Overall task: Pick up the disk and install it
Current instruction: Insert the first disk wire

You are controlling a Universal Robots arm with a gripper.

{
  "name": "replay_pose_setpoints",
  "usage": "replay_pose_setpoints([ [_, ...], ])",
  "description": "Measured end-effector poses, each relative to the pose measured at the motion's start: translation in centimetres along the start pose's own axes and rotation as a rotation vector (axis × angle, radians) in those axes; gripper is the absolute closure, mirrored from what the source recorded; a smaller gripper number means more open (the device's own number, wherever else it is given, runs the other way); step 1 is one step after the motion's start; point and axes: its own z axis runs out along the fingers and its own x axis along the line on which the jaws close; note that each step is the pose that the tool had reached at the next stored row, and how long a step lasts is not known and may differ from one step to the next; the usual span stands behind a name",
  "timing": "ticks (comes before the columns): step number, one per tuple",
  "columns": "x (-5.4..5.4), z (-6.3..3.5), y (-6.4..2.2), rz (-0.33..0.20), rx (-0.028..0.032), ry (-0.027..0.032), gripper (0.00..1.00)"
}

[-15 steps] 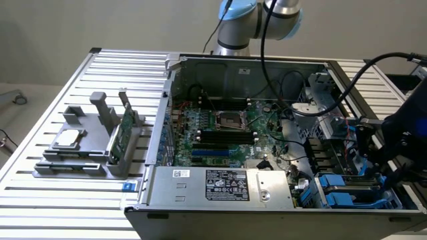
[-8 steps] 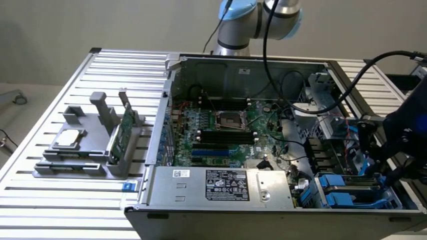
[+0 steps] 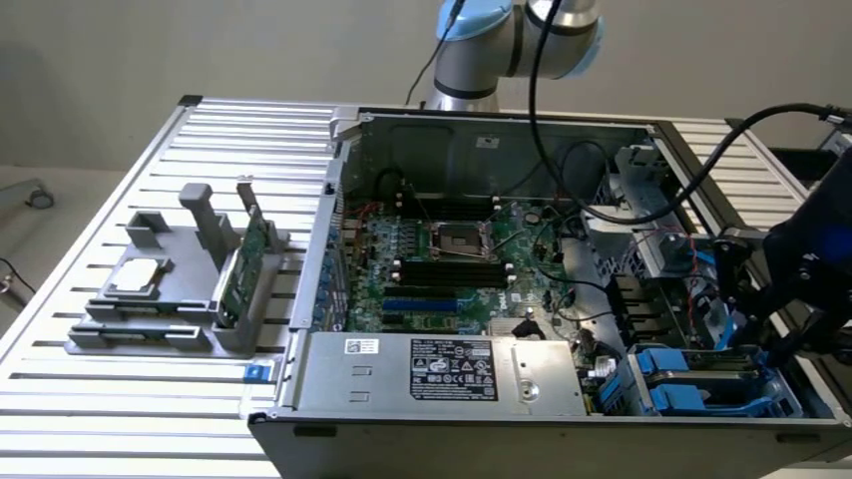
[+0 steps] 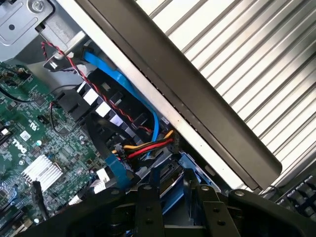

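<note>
pincer (image 4: pixel 177 202) looks clamped on the disk (image 4: pixel 190 170) by its blue frame, down in the drive bay (image 3: pixel 705 384) at the lower right of the exterior view. my worry: the red and yellow wires (image 4: pixel 148 145) just beside it could snag or get pinched if it tilts.

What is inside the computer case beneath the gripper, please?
Blue drive carriers sit there, with a blue cable and red and yellow wires nearby. The gripper covers whatever lies directly beneath it.
</note>
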Motion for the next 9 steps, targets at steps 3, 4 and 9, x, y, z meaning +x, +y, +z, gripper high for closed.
replay_pose_setpoints([
  [3, 0.12, 0.23, 0.29, 0.009, 0.0007, -0.0005, 0.67],
  [4, 0.16, 0.31, 0.4, 0.013, 0.0009, -0.0006, 0.67],
  [9, 0.38, 0.52, 0.92, 0.029, 0.002, -0.0014, 0.67],
])
